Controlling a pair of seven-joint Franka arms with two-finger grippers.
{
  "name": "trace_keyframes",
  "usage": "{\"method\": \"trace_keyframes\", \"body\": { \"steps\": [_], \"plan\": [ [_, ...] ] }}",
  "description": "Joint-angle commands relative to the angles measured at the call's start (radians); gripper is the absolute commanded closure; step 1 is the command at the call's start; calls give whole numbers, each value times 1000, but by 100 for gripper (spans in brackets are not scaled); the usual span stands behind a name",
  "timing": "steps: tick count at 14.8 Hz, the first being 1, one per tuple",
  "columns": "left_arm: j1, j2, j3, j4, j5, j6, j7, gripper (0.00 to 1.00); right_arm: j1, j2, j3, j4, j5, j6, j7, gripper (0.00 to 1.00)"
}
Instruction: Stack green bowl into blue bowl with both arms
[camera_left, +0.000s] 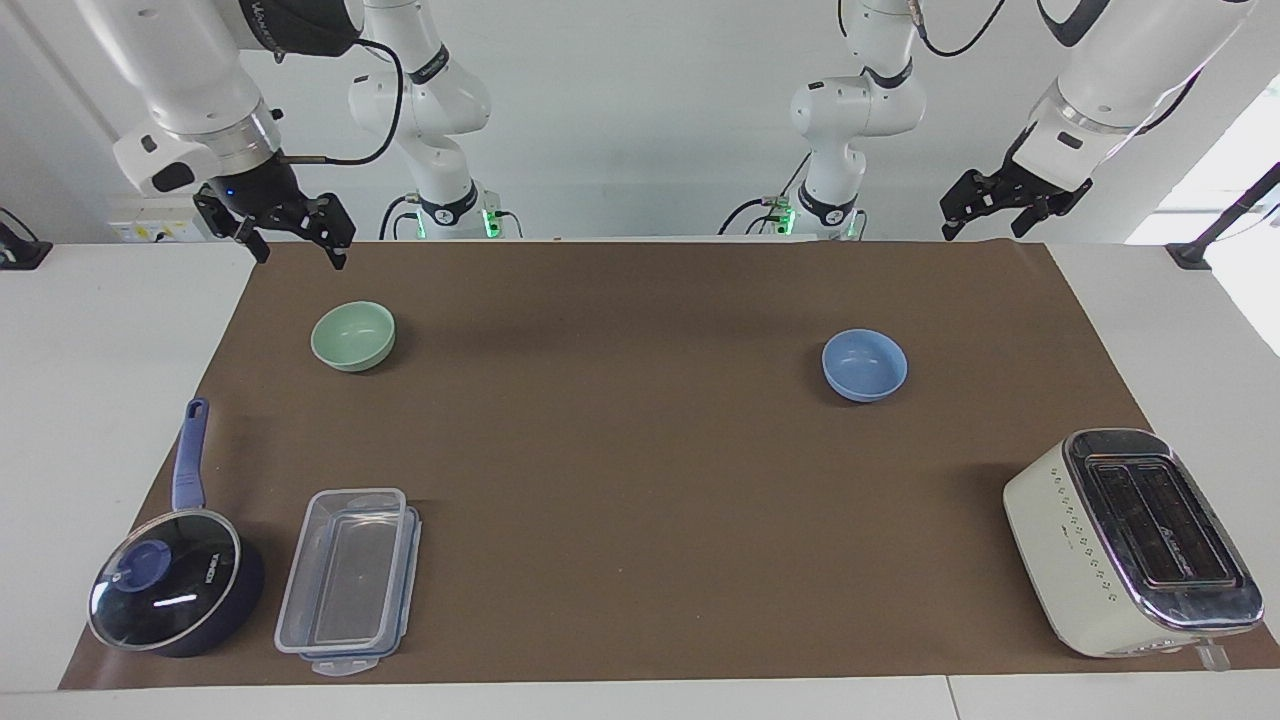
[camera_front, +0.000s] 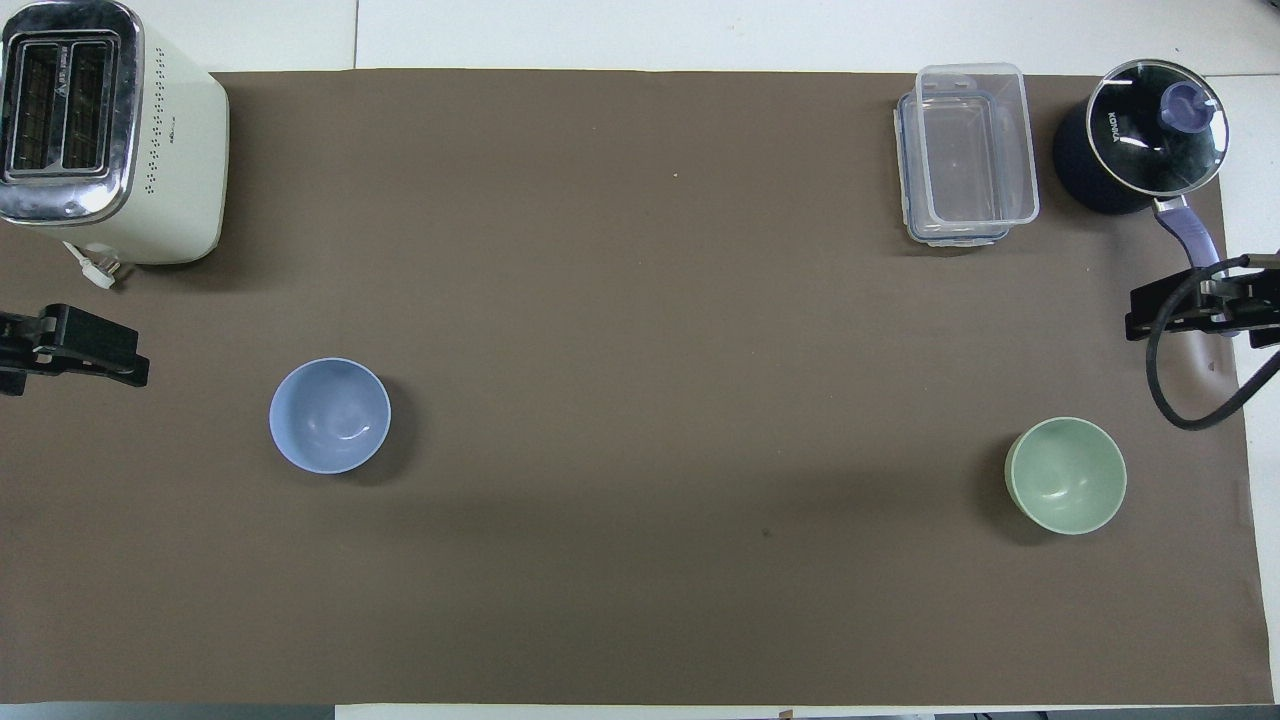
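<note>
Toaster (camera_left: 1135, 545), saucepan (camera_left: 175, 590) and plastic container (camera_left: 350, 570) line the table's edge farthest from the robots. Green bowl (camera_left: 353, 336) and blue bowl (camera_left: 864, 365) sit well apart, empty. Only the facing view shows the right gripper (camera_left: 295, 240) and left gripper (camera_left: 990, 215) raised, fingers spread.

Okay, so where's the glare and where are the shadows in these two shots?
Facing view: a bright streak of glare on the saucepan's glass lid, and the window washes out the frame's edge past the left hand. Overhead view: reflections on the lid and the toaster's chrome top; soft shadows beside the blue bowl and green bowl.
</note>
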Motion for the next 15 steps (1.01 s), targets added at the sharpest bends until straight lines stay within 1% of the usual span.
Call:
{"method": "trace_keyframes", "body": {
  "steps": [1, 5, 7, 11, 13, 15],
  "plan": [
    [-6, -12, 3, 2, -8, 4, 0, 0, -5, 8, -1, 11, 20, -13, 14, 0],
    [-3, -18, 3, -2, -8, 7, -3, 0, -5, 8, -1, 9, 19, -13, 25, 0],
    [1, -26, 5, -14, -28, 47, -3, 0, -5, 6, -1, 8, 19, -13, 26, 0],
    [-5, -32, 8, -30, -28, 82, -8, 0, 1, 2, -1, -3, 17, -8, 25, 0],
    [-2, -43, 8, -54, -28, 88, -8, 0, 3, 2, -1, -3, 16, -10, 22, 0],
    [7, -37, 9, -88, -28, 114, 1, 0, 3, 0, -1, -6, 17, -8, 17, 0]
  ]
}}
